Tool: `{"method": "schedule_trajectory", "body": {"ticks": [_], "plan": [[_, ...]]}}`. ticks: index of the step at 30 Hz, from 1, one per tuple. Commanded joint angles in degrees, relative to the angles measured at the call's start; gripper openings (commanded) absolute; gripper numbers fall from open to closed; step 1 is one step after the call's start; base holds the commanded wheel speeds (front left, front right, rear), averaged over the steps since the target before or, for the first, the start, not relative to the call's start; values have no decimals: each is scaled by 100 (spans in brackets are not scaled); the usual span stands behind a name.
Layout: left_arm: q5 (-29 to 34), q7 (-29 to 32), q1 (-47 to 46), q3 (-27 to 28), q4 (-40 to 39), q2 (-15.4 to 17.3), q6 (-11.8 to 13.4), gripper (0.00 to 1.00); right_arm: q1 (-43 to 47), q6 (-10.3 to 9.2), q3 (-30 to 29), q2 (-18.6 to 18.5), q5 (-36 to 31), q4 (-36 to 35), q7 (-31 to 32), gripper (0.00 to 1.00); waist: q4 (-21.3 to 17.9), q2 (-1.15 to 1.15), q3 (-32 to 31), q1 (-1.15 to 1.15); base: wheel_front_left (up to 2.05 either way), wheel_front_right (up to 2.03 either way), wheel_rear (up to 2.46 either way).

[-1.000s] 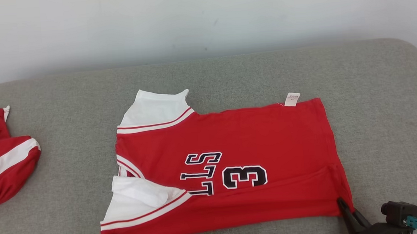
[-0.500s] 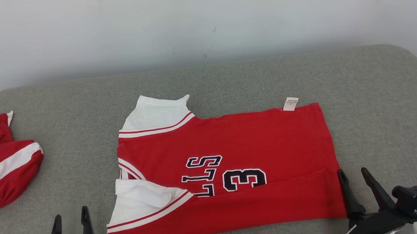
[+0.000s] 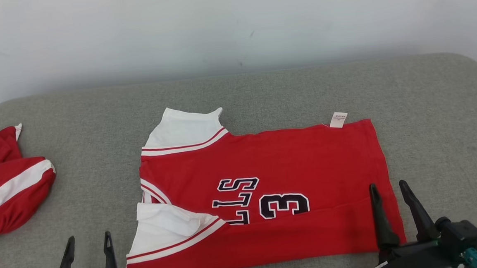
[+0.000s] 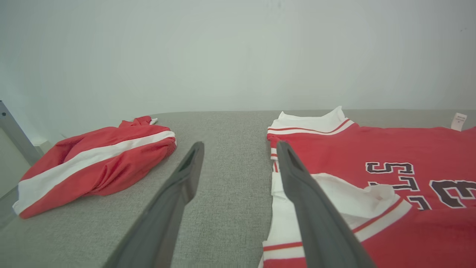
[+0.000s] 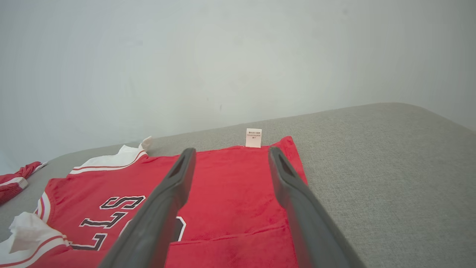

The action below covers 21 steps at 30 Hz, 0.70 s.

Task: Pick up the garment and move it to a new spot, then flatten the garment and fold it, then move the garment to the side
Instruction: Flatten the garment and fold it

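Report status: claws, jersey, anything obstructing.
Left claw open, empty, left of jersey. Right claw open over hem corner. Jersey flat, near edge folded over. Second red garment lies apart, left.

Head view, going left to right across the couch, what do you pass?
striped garment → left gripper → jersey → right gripper, at the jersey's right edge

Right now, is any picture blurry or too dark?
Head view: even soft light, no glare, lettering on the red jersey crisp. Left wrist view: left gripper looms big, soft-edged near the bottom. Right wrist view: right gripper likewise; white care label print too small to read.
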Motion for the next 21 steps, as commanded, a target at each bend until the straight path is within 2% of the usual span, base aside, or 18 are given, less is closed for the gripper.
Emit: {"method": "schedule_trajectory", "body": {"ticks": [1, 8, 14, 17, 21], "plan": [[18, -19, 119, 23, 20, -21, 37, 100, 124, -16, -22, 80, -137, -104, -1, 100, 8, 0, 8, 0, 0, 0, 0], [-29, -19, 296, 35, 248, -34, 145, 100, 436, -15, -126, 302, -576, -468, -2, 100, -35, 0, 19, 0, 0, 0, 0], [-145, -19, 261, 16, 283, -37, 197, 100, 522, -15, -144, 382, -691, -479, -2, 100, -48, 0, 45, 0, 0, 0, 0], [-157, -19, 134, 67, 289, -37, 180, 100, 457, -16, -172, 397, -685, -478, -2, 100, -74, 0, 79, 0, 0, 0, 0], [-102, -19, -170, 74, 326, 47, 38, 100, 281, -16, -249, 408, -642, -457, -2, 100, -147, 0, 166, 0, 0, 0, 0]]}}
